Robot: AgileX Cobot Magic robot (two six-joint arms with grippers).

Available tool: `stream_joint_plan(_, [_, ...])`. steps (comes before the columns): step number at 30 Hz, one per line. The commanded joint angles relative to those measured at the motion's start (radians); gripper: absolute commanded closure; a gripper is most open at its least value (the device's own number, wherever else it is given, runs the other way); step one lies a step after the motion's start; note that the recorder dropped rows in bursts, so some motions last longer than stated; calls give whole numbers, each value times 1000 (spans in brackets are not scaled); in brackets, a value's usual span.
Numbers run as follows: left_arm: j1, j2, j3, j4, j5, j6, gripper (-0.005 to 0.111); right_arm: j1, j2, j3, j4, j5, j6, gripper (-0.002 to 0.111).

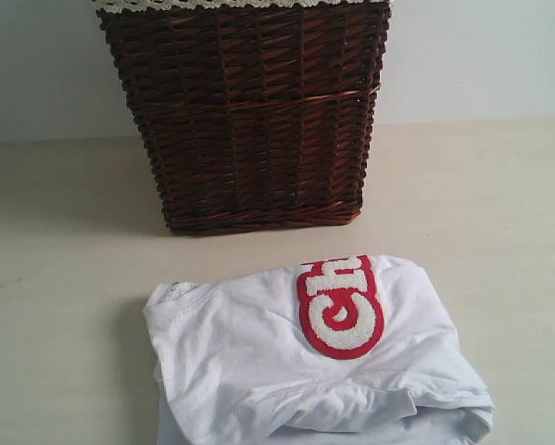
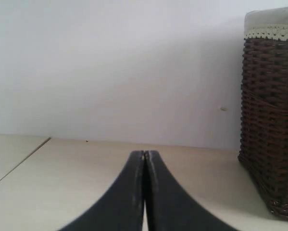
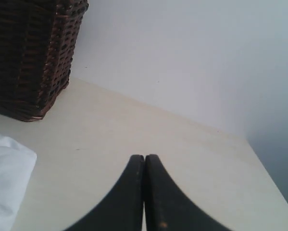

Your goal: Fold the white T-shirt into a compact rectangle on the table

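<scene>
The white T-shirt lies folded in a rough rectangle on the pale table, near the front edge of the exterior view, with red-outlined fuzzy lettering facing up. A corner of the shirt shows in the right wrist view. Neither arm appears in the exterior view. My left gripper is shut with nothing between its dark fingers, above bare table. My right gripper is also shut and empty, a short way from the shirt's corner.
A dark brown wicker basket with a lace-trimmed lining stands behind the shirt, against a pale wall. It also shows in the left wrist view as the basket and in the right wrist view as the basket.
</scene>
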Motion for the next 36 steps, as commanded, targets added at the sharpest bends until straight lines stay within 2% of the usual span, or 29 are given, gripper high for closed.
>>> stream_joint_plan(1, [-2, -7, 0, 1, 5, -2, 107, -7, -15, 5, 8, -2, -8, 108])
stream_joint_plan(4, [-2, -7, 0, 1, 5, -2, 107, -7, -37, 5, 35, 0, -4, 108])
stream_joint_plan(8, [-2, -7, 0, 1, 7, -2, 107, -7, -190, 5, 79, -22, 119, 108])
stream_joint_plan(10, [-2, -7, 0, 1, 3, -2, 107, 0, -190, 5, 83, -74, 165, 108])
stream_joint_plan(16, [-2, -7, 0, 1, 8, -2, 107, 42, -190, 5, 107, -79, 176, 108])
stream_joint_plan(19, [-2, -7, 0, 1, 8, -2, 107, 42, -190, 5, 112, -162, 191, 108])
stream_joint_plan(20, [-2, -7, 0, 1, 8, 0, 107, 42, -190, 5, 99, -219, 271, 108])
stream_joint_plan(21, [-2, -7, 0, 1, 6, 0, 107, 42, -190, 5, -11, -268, 389, 108])
stream_joint_plan(22, [-2, -7, 0, 1, 6, 0, 107, 42, -190, 5, -280, -341, 578, 108])
stream_joint_plan(23, [-2, -7, 0, 1, 6, 0, 107, 42, -190, 5, -468, -370, 771, 108])
stream_joint_plan(24, [-2, -7, 0, 1, 6, 0, 107, 42, -190, 5, -613, -298, 922, 108])
stream_joint_plan(25, [-2, -7, 0, 1, 6, 0, 107, 42, -190, 5, -710, -152, 1000, 108])
stream_joint_plan(27, [-2, -7, 0, 1, 6, 0, 107, 42, -190, 5, -835, 227, 1129, 108])
stream_joint_plan(29, [-2, -7, 0, 1, 6, 0, 107, 40, -190, 5, -905, 252, 1143, 108])
stream_joint_plan(36, [-2, -7, 0, 1, 7, 0, 107, 42, -190, 5, -892, 295, 1143, 108])
